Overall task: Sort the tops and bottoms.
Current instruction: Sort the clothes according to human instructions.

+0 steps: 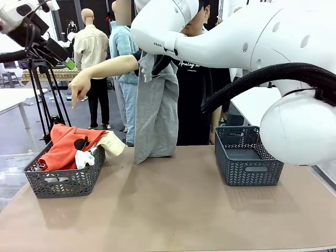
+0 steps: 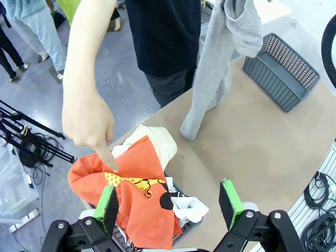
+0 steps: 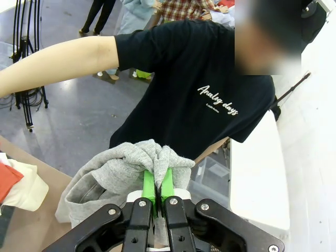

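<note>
You can read white script, "Analog days", on the chest of the person's black T-shirt (image 3: 199, 94), just beyond the right arm's closed jaws. Smaller lettering beneath it is too small to read. "FRA…" shows on the right arm's white link (image 1: 160, 44).

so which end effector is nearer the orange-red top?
Left. The left end effector hangs open right above the orange-red top; the right end effector is shut on the grey garment, off toward mid-table.
</note>
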### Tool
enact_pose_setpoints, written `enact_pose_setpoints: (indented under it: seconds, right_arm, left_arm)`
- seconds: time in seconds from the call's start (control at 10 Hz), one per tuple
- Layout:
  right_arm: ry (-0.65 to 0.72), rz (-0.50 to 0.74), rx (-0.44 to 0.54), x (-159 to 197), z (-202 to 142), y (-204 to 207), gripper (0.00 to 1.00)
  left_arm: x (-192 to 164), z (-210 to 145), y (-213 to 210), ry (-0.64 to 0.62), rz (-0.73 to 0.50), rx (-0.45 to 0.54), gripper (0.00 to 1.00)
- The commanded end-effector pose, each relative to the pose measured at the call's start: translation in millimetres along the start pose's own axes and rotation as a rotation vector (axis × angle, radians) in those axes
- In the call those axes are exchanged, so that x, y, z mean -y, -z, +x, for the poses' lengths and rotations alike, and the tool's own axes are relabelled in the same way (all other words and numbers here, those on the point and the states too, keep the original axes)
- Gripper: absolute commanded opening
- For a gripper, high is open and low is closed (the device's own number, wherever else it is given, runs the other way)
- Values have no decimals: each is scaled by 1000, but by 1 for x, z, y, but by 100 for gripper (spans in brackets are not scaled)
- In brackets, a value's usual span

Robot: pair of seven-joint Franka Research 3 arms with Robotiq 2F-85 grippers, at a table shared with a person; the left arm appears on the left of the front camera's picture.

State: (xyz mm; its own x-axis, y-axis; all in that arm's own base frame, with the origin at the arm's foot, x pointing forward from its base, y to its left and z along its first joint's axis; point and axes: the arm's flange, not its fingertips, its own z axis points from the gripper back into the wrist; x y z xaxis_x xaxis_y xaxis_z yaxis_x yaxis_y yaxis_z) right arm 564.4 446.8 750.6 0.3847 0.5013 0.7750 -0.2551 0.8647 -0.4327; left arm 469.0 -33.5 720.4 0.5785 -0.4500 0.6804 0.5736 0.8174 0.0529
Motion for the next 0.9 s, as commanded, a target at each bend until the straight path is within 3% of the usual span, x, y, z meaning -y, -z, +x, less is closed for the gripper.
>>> enact_pose_setpoints:
  seconds: [0.0, 0.8]
  right_arm:
    - [3, -3, -7, 1, -1, -3, 0]
    - [3, -3, -7, 1, -1, -3, 0]
  left_arm:
    - [0, -1, -2, -1, 1, -7, 100]
    - [0, -1, -2, -1, 1, -7, 100]
